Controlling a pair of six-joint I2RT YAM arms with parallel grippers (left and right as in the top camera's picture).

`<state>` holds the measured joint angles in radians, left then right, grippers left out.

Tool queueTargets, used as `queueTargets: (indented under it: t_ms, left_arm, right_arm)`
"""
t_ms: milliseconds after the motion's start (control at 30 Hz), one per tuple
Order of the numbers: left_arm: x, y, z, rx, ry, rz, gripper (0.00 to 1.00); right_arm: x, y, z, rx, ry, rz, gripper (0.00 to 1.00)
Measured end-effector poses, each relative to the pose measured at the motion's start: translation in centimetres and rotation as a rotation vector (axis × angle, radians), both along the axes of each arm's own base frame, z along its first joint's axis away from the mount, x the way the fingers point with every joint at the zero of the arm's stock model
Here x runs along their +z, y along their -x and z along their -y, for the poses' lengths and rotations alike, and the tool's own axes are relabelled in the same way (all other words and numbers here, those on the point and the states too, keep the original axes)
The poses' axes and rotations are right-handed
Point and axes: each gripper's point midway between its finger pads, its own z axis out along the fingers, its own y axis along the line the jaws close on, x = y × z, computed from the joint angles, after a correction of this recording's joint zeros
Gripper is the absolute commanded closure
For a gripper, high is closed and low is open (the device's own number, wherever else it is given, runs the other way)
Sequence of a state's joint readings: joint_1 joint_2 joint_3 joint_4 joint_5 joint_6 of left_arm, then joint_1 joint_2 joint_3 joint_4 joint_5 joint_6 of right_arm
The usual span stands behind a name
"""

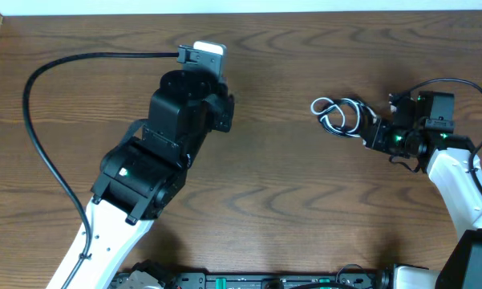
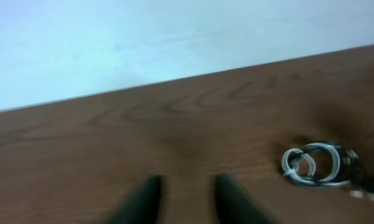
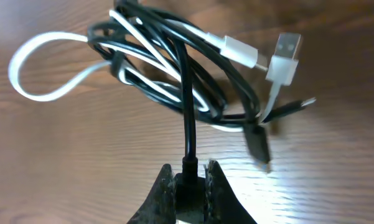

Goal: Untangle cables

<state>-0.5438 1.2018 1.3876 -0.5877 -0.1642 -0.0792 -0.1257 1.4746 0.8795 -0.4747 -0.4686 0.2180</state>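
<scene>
Two grippers, and they read differently. Your right gripper [image 3: 190,186] is closed on a single black cord [image 3: 187,124], pinched between the two fingertips. From there the cord runs straight away from the gripper into the rest of the cables [image 3: 174,78]. These cables are a loose knot of black and white strands just beyond the fingertips. A white loop [image 3: 17,71] hangs out to one side of the knot. On the other side are a white flat plug [image 3: 285,59] and a small black plug [image 3: 259,144].

From overhead, you see the bundle on the right half of the table [image 1: 289,193]. It sits at the tip of the right gripper, on the side towards the middle of the table.

Your left gripper [image 2: 187,182] is well apart from the cables, out over the left half of the table near the far edge. Its wrist view is blurred, but the two dark fingers [image 2: 148,198] seem to stand apart, with only bare wood between them and nothing held. In that same view the cables show as a small coil off to the right of the fingers, not touching them.
</scene>
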Motion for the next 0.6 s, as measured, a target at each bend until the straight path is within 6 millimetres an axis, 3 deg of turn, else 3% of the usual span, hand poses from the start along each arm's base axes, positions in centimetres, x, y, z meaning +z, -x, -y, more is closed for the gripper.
queueTargets:
  t_ms: [233,600]
  left_arm:
    - [-2.3,-0.5,2.2,-0.084,0.009,-0.077,0.34]
    - [-9.1,-2.0,6.6,-0.22,0.013,-0.277,0.3]
  right_arm:
    - [2.2,0.1,-2.5,0.092,-0.134,0.063,0.99]
    - [10.0,1.8,-4.7,0.197,-0.216,0.282,0.99]
